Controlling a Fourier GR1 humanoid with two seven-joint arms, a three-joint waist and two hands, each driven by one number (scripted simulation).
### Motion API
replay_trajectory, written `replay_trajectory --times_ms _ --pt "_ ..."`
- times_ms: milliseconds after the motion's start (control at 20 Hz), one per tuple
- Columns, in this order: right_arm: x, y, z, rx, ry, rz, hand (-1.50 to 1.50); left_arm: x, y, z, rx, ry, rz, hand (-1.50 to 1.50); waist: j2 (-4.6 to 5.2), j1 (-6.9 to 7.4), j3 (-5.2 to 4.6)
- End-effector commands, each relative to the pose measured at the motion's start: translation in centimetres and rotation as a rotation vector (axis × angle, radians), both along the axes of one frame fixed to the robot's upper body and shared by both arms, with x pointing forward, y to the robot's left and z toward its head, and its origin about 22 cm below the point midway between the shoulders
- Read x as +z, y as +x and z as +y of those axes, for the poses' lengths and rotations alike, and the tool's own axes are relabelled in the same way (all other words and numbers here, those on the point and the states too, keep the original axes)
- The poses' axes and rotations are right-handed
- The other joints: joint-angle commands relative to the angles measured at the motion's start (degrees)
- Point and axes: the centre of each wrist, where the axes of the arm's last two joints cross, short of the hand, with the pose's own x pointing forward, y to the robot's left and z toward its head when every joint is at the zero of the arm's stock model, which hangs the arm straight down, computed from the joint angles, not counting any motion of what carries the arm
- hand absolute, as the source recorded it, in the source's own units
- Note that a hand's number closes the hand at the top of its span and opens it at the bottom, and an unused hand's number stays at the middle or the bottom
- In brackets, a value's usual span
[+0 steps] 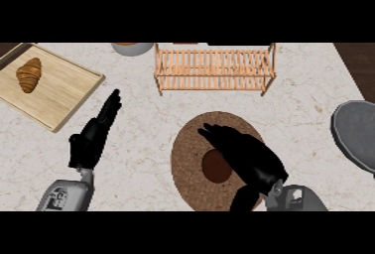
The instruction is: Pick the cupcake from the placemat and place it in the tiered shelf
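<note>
Right robot hand [245, 156] over round woven brown placemat [192, 149], fingers relaxed, holding nothing, poised above brown cupcake [215, 166]. Left robot hand [93, 134] rests, fingers straight. Slatted wooden tiered shelf [215, 68] awaits.

The pale tabletop [139, 144] holds a round brown placemat [189, 158] under the right hand [245, 156], a wooden shelf [215, 69] beyond it, and a wooden tray [62, 94] past the left hand [92, 139].
</note>
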Motion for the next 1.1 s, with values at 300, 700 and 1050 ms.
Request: replay_trajectory --times_ms 300,700,1050 --pt "-2.8 -0.5 -0.8 -0.010 -0.036 -0.017 -1.50 -0.1 -0.1 -0.6 -0.001 0.006 -0.004 0.00 -0.01 -0.08 0.00" --pt "-6.6 0.8 0.9 -0.033 -0.065 -0.020 -1.50 -1.0 -1.0 0.0 0.003 0.000 -0.002 0.00 0.00 0.10 0.00" --pt "-9.3 0.2 1.3 -0.002 -0.070 0.007 -1.50 0.2 1.7 -0.1 -0.009 0.007 0.003 0.00 0.04 -0.06 0.00"
